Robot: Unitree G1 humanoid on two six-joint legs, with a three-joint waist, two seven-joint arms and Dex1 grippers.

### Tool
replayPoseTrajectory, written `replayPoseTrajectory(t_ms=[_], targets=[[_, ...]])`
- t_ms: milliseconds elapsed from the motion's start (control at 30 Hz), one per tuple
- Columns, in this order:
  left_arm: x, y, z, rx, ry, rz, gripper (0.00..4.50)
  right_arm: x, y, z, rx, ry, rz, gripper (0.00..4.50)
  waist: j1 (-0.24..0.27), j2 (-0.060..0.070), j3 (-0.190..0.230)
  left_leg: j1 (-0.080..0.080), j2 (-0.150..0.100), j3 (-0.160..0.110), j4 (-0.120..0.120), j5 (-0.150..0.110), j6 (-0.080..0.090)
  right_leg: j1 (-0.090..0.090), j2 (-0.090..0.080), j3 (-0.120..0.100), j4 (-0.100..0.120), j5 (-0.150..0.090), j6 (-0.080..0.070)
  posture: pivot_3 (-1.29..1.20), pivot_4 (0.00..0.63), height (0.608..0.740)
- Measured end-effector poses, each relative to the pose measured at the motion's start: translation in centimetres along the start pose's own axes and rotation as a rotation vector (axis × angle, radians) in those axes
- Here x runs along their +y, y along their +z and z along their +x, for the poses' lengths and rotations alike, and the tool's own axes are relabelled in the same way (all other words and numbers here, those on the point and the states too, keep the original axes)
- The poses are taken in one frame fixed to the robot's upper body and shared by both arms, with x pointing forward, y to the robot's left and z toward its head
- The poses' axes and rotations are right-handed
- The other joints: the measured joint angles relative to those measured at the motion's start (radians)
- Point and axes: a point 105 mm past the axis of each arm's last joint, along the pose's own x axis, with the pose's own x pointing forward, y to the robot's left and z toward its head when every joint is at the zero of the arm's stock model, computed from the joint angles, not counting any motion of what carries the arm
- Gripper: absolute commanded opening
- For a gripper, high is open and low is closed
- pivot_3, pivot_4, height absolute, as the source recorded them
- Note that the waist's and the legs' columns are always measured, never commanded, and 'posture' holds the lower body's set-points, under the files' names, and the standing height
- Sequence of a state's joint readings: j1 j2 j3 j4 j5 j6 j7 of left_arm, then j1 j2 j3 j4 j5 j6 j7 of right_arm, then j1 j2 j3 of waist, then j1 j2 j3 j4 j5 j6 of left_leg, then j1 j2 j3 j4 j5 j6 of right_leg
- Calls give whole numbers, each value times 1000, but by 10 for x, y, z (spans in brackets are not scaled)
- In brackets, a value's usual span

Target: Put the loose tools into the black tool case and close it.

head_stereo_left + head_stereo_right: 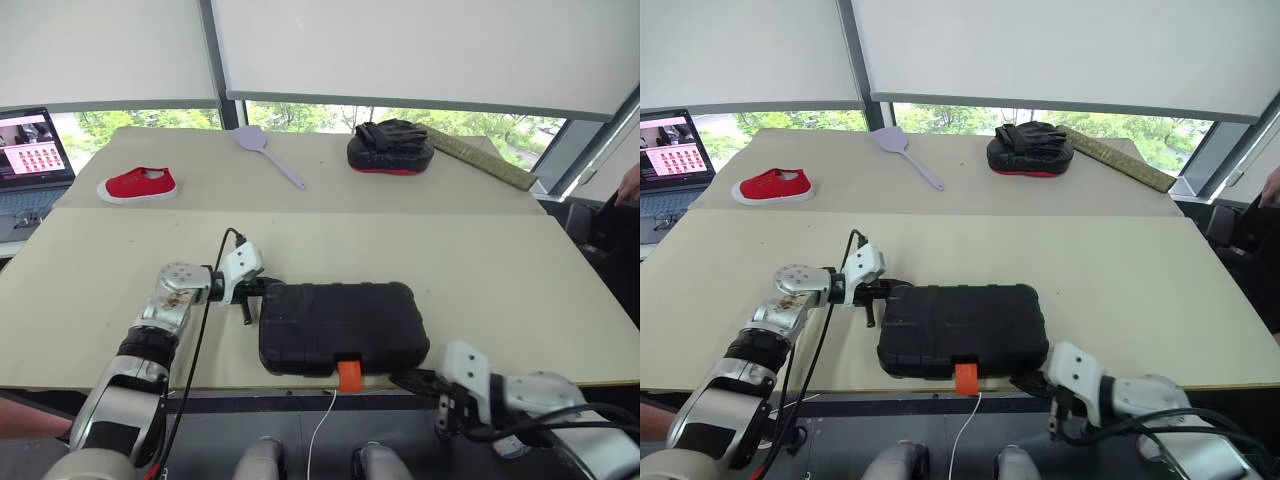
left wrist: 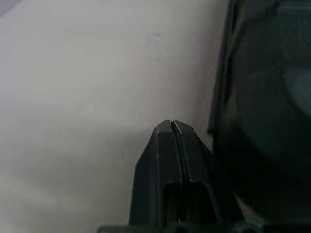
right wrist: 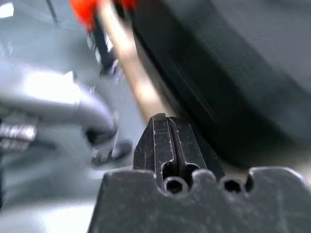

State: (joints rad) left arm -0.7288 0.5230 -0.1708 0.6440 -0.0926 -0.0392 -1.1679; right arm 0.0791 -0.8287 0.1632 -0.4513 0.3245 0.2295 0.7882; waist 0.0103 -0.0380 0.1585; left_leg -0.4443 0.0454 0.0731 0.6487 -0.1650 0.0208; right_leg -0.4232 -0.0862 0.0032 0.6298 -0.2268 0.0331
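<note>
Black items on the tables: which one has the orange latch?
The black tool case on the near table, latch at its front edge. The black padded mitt is red-edged, far table.

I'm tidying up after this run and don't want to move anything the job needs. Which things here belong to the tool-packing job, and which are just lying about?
Job:
- black tool case, closed, at the table's near edge
- orange latch

Lying about:
- red shoe
- lilac spatula
- black padded mitt
- laptop

Head eyes look down; wrist cameras close beside black tool case (image 1: pixel 340 326).
</note>
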Motion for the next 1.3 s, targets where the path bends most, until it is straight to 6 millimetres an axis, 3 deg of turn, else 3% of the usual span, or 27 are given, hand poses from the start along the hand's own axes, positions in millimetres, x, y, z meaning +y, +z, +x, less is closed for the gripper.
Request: replayPoseTrajectory(t_ms=[200, 333, 433, 567, 667, 767, 800, 867, 1033, 1300], targets=[[1, -6, -14, -5, 35, -37, 54, -43, 5, 13, -13, -135, -39, 0, -5, 0, 0, 1, 1, 0, 0, 0, 0, 0, 0, 0, 1, 3, -4, 0, 150, 740], [-9, -15, -24, -26, 66, -139, 54, -76, -4, 26, -17, -243, -13, 0, -12, 0, 0, 1, 1, 0, 0, 0, 0, 0, 0, 1, 1, 3, -4, 0, 150, 740], [-9, -16, -24, -12, 90, -170, 54, -87, -9, 28, -3, -274, -13, 0, -3, 0, 0, 1, 0, 1, 0, 0, 0, 0, 0, 0, 1, 3, -4, 0, 150, 740], [12, 0, -45, -18, 166, -157, 54, -90, -13, 17, -5, -282, -50, 0, 0, 0, 0, 0, 0, 1, 0, 0, 0, 0, 0, 0, 1, 3, -4, 0, 150, 740], [27, 31, -62, -49, 202, -75, 54, -96, -18, -8, -15, -324, -28, 0, 5, 0, 0, 0, 0, 0, 0, 0, 0, 2, -1, 0, 0, 3, -3, 0, 150, 740], [6, 65, -42, -140, 66, -54, 54, -91, -26, -28, -46, -353, 24, 0, 12, 0, 0, 1, -2, 0, 0, 0, 0, 3, -3, 0, 0, 2, -2, 0, 150, 740], [-9, 76, -25, -169, -16, -54, 54, -87, -26, -32, -66, -351, 48, 0, 12, 0, 0, 1, -3, 1, 0, 0, 0, 3, -4, 1, 0, 2, -1, 0, 150, 740], [-27, 83, -2, -181, -102, -60, 54, -80, -16, -33, -131, -339, 62, 0, 4, 0, 0, 1, -4, 1, 1, 0, 1, 2, -3, 2, 1, 2, 0, 0, 150, 740], [-57, 70, 38, -111, -188, -62, 54, -69, 12, -30, -225, -309, 30, 0, -17, 1, 0, 4, 1, 1, 0, 0, 1, 2, 4, 6, 2, 1, 1, 0, 150, 740], [-61, 59, 52, -44, -152, -4, 54, -53, 19, 7, -179, -185, -50, 0, -12, 4, -15, 20, 3, 2, -1, -1, 0, 17, 6, 8, -1, -5, -5, 0, 150, 740]])
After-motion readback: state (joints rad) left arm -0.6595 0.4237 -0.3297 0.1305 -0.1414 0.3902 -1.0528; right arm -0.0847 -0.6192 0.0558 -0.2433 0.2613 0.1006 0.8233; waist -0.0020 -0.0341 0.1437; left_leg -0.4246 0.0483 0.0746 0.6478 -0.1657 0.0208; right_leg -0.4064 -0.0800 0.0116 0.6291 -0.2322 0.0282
